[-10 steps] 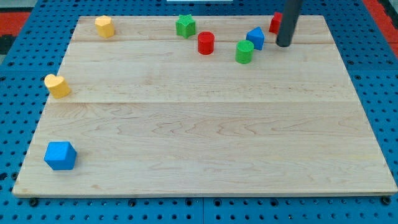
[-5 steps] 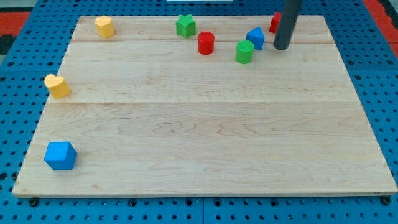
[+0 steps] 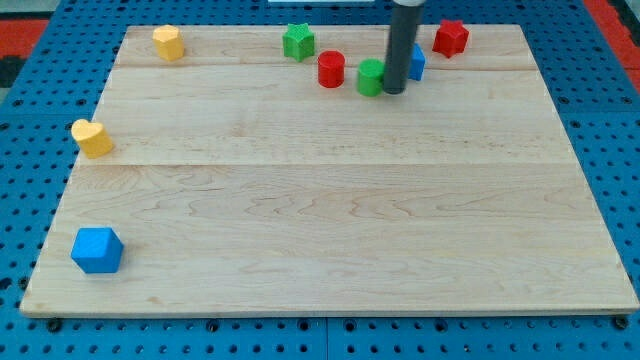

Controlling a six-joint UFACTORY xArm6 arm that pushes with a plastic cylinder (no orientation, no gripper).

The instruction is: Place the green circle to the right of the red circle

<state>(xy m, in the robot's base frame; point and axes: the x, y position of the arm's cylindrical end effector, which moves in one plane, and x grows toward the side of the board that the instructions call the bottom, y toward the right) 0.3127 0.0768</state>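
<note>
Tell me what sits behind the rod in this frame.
A blue block shows only as a sliver past the rod's right edge; its shape is covered. My tip is against the green circle's right side.

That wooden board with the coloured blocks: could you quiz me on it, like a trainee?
1. True or false: my tip is at the green circle's right side.
2. Which block is nearest the view's bottom left corner? A) blue block B) red star C) yellow heart
3. What lies directly left of the green circle?

Key: 1 true. 2 A. 3 the red circle.
</note>
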